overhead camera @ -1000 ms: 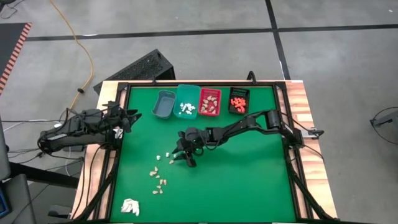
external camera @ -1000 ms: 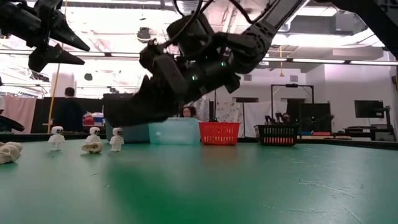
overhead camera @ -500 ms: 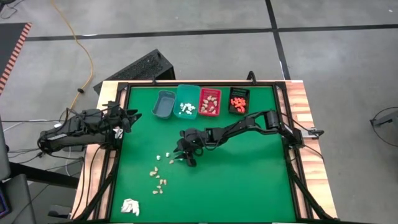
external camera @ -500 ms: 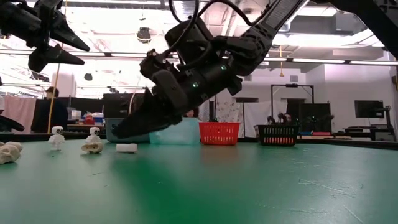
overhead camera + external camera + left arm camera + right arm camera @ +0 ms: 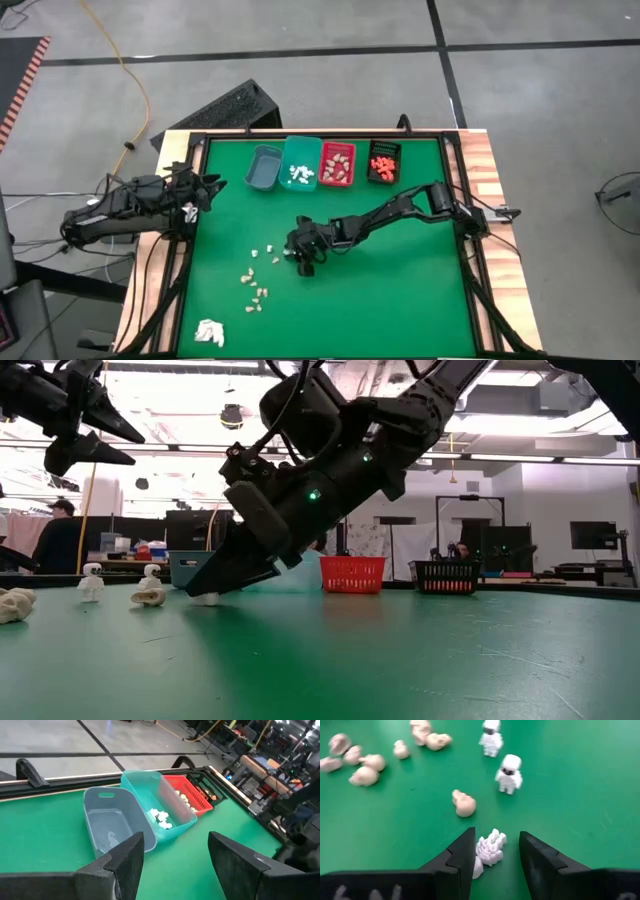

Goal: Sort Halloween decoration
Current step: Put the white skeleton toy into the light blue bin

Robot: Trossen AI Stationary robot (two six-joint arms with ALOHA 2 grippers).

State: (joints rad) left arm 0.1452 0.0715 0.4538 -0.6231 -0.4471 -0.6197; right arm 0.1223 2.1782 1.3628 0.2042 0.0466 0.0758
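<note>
The Halloween decoration lies loose on the green mat point(image 5: 400, 290): tan skull pieces point(image 5: 255, 290) and small white skeleton figures. One white skeleton point(image 5: 490, 849) lies on its side between the fingers of my right gripper point(image 5: 496, 837), which is open and tipped down to the mat near the table's middle point(image 5: 298, 258). Two more white skeletons point(image 5: 509, 772) stand upright just beyond it, and a tan skull point(image 5: 464, 804) lies close by. My left gripper point(image 5: 205, 185) hangs open above the table's left edge with nothing between its fingers point(image 5: 175, 855). My right gripper comes at the fallen skeleton point(image 5: 205, 598) slanting down from the table's right, one finger on each side of it. The piece lies flat on the mat, close to one finger point(image 5: 465, 855). Whether that finger touches it, I cannot tell.
Along the far edge stand a grey bin point(image 5: 263, 167), a teal bin point(image 5: 300, 163) with white pieces, a red bin point(image 5: 337, 163) with tan pieces and a black bin point(image 5: 382, 161) with orange pieces. A white papery wad point(image 5: 208, 331) lies at the near left corner.
My right gripper has tipped further down, turned and sunk to the mat. The white skeleton that stood upright by its fingers has toppled and now lies on its side between them. The other figures have stayed upright.
</note>
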